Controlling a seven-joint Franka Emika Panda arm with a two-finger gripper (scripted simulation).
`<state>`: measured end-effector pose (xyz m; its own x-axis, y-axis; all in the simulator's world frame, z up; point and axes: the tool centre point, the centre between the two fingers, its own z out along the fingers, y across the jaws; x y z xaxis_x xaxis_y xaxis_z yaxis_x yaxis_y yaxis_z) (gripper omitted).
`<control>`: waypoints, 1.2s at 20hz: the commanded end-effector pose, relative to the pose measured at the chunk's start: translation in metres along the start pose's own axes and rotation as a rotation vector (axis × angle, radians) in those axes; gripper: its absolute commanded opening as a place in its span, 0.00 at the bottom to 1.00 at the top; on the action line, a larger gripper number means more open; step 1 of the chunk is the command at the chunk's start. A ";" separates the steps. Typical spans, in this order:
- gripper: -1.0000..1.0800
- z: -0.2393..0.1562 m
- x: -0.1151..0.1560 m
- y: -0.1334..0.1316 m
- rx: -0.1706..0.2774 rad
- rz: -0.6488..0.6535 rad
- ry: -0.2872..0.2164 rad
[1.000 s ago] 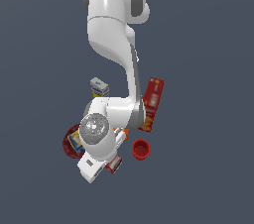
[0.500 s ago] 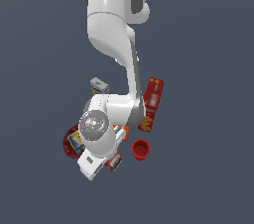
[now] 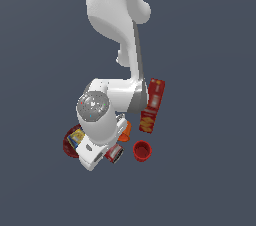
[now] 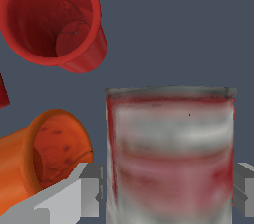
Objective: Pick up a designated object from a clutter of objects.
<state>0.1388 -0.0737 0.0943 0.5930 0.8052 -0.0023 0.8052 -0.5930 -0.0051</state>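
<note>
We see the can (image 4: 170, 153) sitting between the two fingers (image 4: 82, 193) of our tool (image 4: 168, 196), which stands wide around it. The orange cup (image 4: 42, 161) lies just beside one finger. The red cup (image 4: 52, 17) is farther off. Only the exterior view shows more than a corner of the tall red box (image 3: 153, 105).

The exterior view looks straight down on me from high up, so my arm (image 3: 112, 45) covers much of the clutter and everything reads small. My wrist view sits low and super close, facing along my fingers (image 4: 74, 196) at the red-white can (image 4: 170, 153), which fills much of the frame. Both views share that can (image 3: 114, 154), the red cup (image 3: 142, 150) (image 4: 54, 17) and the orange cup (image 3: 127, 130) (image 4: 42, 161).
</note>
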 end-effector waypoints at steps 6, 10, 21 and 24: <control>0.00 -0.060 -0.020 -0.025 -0.005 0.002 0.001; 0.00 -0.093 -0.030 -0.040 -0.005 0.002 0.001; 0.00 -0.194 -0.062 -0.085 -0.005 0.002 0.001; 0.00 -0.221 -0.070 -0.097 -0.005 0.002 0.002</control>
<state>0.0278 -0.0730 0.3004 0.5946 0.8040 -0.0023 0.8040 -0.5946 -0.0033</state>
